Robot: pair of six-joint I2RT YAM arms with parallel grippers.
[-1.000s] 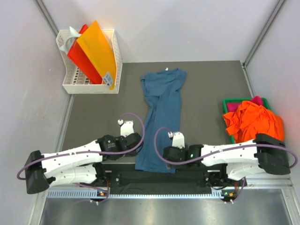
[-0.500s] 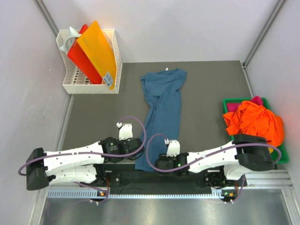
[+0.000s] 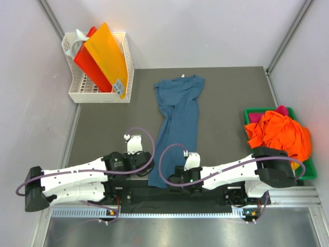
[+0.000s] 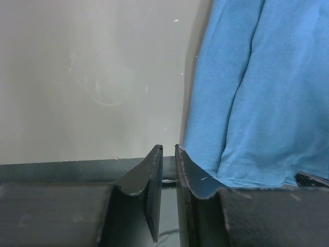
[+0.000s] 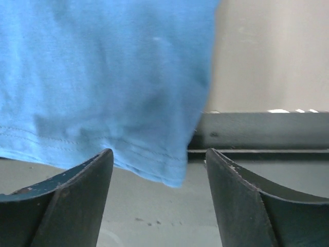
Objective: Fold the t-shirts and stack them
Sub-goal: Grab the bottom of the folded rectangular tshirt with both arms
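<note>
L gripper (image 4: 168, 148) jaws nearly clenched, thin gap, nothing in it; teal-blue t-shirt (image 4: 257, 87) hem just to its right; R gripper (image 5: 158, 152) spread wide, hem corner between its fingers, unpinched.

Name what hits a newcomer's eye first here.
A long teal-blue cloth t-shirt, gathered into a narrow strip, runs down the middle of the dark table. At the right edge a crumpled bright orange shirt heaps out of a green plastic tray; far left, a white plastic basket holds orange sheets.
</note>
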